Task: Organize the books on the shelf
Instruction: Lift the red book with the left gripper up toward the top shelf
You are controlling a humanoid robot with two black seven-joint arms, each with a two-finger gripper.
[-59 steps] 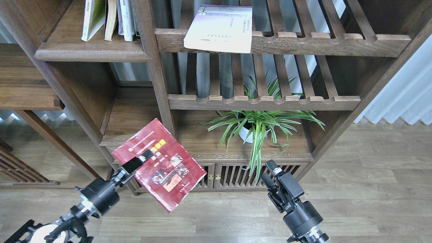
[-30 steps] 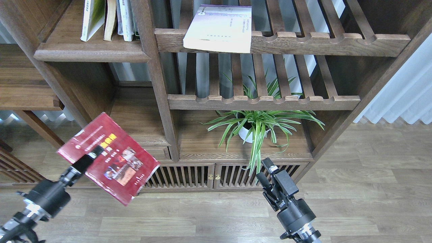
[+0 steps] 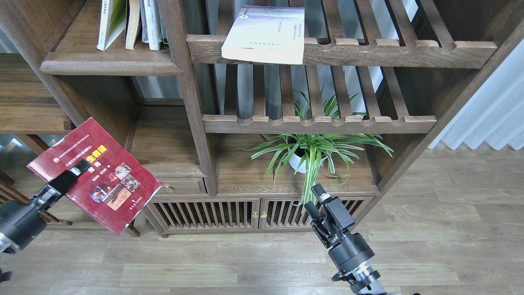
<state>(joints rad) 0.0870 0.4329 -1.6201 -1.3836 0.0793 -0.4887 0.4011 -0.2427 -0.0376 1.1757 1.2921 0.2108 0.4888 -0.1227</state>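
My left gripper [image 3: 81, 166] is shut on the dark red book [image 3: 110, 184] near its top left corner. It holds the book tilted in the air, left of the bookcase and below the solid shelf [image 3: 110, 65]. Several books [image 3: 131, 20] stand upright on that shelf, one with a white and green cover [image 3: 109, 22]. The pale lavender-white book [image 3: 264, 35] lies on the upper slatted rack [image 3: 389, 51] and overhangs its front rail. My right gripper [image 3: 312, 198] is open and empty, in front of the low cabinet.
A potted spider plant [image 3: 309, 149] stands on the low cabinet top [image 3: 245, 176] under the lower slatted rack [image 3: 327, 123]. The cabinet has slatted doors [image 3: 213, 213]. A bookcase post [image 3: 192, 102] divides left from right. Wood floor lies in front, and a white curtain [image 3: 491, 106] hangs at the right.
My left gripper has carried the red book left and slightly up, from in front of the cabinet to beside the bookcase. My right gripper has drifted a little left.
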